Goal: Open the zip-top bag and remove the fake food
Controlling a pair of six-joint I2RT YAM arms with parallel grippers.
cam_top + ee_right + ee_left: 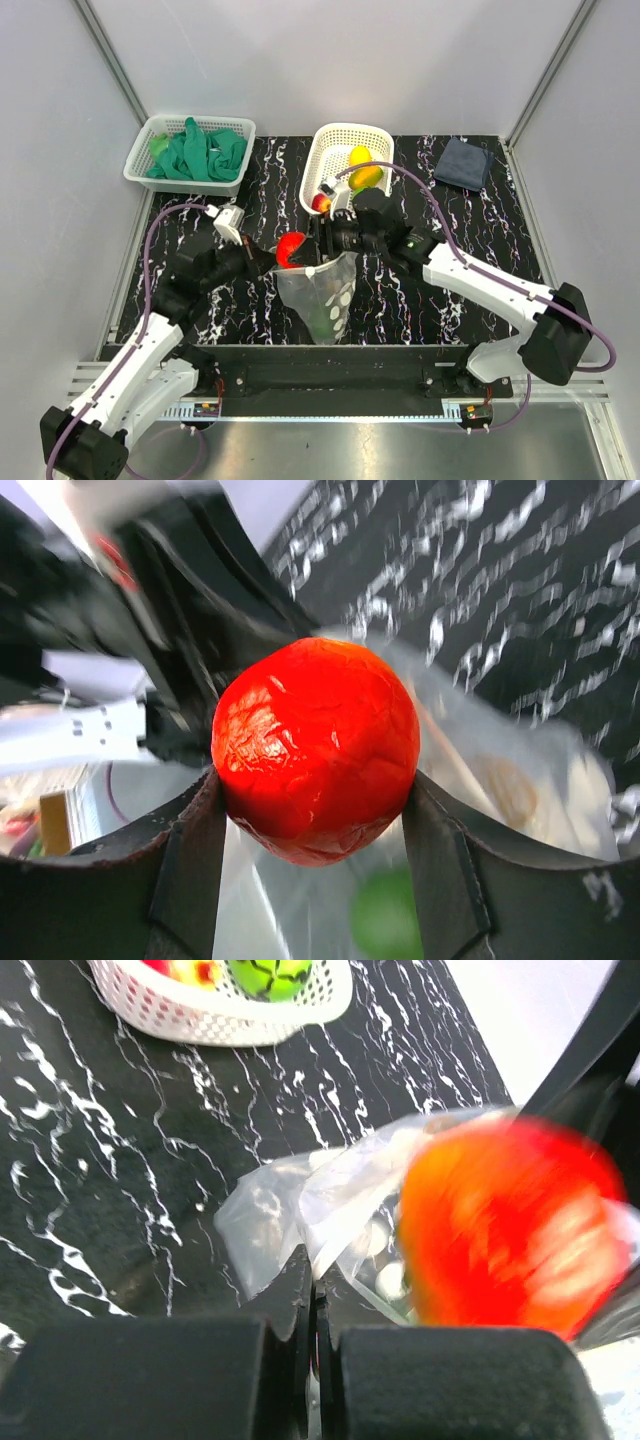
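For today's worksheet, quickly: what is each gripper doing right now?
Left gripper: shut on the bag.
Right gripper: holding the red fruit.

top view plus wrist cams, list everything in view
zip-top bag: one, clear, table's near middle
red fake food: one, red, above the bag's mouth
bagged fake food: at least one, green, inside the bag
basket fake food: four seen, yellow, orange, green, red, in the middle basket
white baskets: two, white, far left and far middle
gloves: a pile, green, in the left basket
cloth: one, dark blue, far right
table: one, black marbled
left fingers: two, black, shut on the bag's edge
right fingers: two, black, clamping the red fake food
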